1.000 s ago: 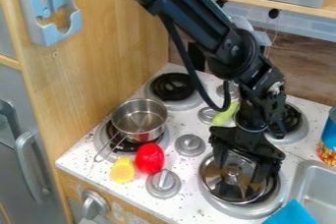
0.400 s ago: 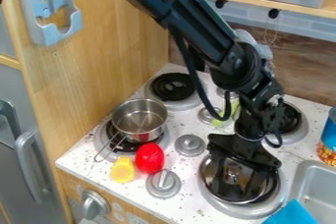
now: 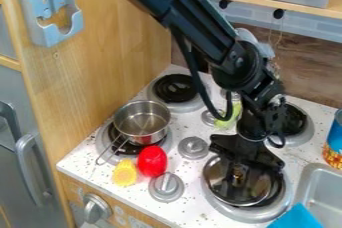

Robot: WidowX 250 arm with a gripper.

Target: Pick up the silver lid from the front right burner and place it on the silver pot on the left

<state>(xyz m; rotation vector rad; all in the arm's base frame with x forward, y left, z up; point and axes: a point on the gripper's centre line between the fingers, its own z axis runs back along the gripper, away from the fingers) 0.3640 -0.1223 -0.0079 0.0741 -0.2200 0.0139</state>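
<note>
The black gripper hangs over the front right burner, shut on the small central knob of a round, see-through lid with a metal rim. The lid lies low over that burner. On the front left burner stands a steel saucepan, its thin handle angled toward the counter's front edge. A red egg-shaped object and a yellow object lie in front of the saucepan.
A green object lies behind the gripper, between the burners. The sink with a blue item is at the right, below a can. A wooden wall rises at the left.
The gripper's two fingers have come together around the lid's knob, and the gripper has shifted slightly left. The lid, saucepan and the red and yellow objects stay in place.
</note>
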